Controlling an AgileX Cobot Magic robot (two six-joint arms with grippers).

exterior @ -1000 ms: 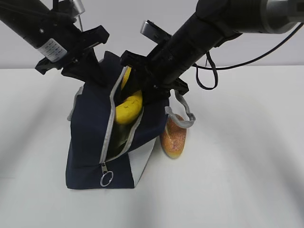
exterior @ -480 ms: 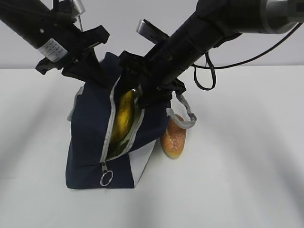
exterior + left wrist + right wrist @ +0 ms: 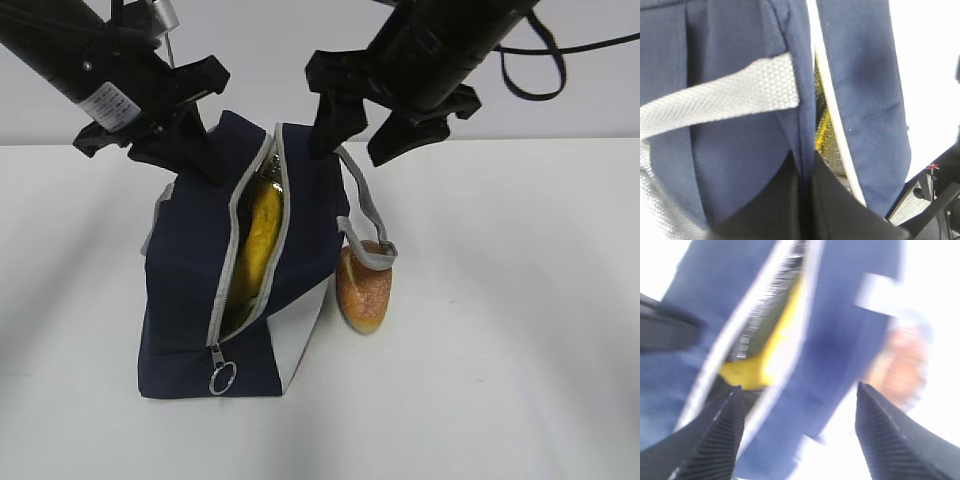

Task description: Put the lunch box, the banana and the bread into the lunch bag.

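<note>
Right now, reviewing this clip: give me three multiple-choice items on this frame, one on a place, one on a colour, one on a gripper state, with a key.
1. Where is the banana?
A. on the table
B. inside the lunch bag
C. in the right gripper

2. What colour is the bag's main fabric?
A. navy blue
B. red
C. green

3. How is the right gripper?
A. shut on the bread
B. shut on the handle
C. open, empty

Key: B, yellow shows through the open zipper; A, both wrist views agree; C, the fingers are spread and the bread lies on the table.
</note>
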